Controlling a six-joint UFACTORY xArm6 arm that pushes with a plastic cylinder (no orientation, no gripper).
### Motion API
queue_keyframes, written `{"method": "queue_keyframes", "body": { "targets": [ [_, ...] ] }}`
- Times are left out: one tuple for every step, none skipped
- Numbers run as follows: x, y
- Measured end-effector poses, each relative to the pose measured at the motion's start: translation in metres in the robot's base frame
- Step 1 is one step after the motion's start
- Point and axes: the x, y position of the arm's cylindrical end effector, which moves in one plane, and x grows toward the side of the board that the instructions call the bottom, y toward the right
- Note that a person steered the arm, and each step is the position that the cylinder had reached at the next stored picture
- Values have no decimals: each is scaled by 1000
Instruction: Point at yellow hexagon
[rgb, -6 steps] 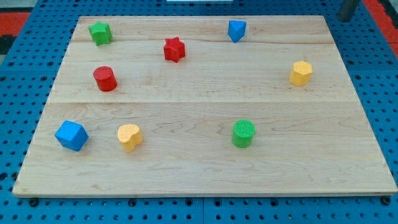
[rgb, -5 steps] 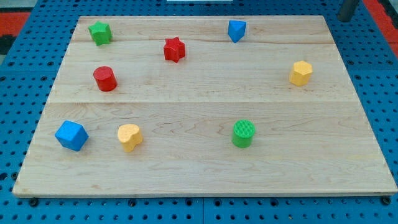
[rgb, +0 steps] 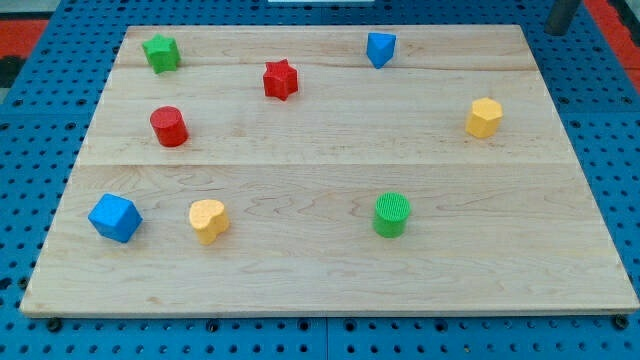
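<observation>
Yellow hexagon (rgb: 483, 117) sits toward the view's right on the wooden bench (rgb: 320, 270), standing alone with bare wood all round it. It looks like a small, hard, light block with smooth sides, so I judge it would skid at the slightest nudge; pointing calls for stopping just beside a flat face, not pressing on it. A dark rod (rgb: 560, 15) shows at the view's top right corner, beyond the bench edge; my tip itself is not clearly seen, and there is no pincer to report as spread or pressed together. From that rod, the hexagon lies down and to the left, well apart. The blue block (rgb: 380, 48) lies farther left, the green cylinder (rgb: 392, 214) lower still.
</observation>
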Motion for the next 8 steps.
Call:
{"method": "queue_keyframes", "body": {
  "targets": [
    [-6,1],
    [-5,1],
    [31,-21],
    [51,-33],
    [51,-39],
    [51,-91],
    [51,-96],
    [74,-108]
  ]
}}
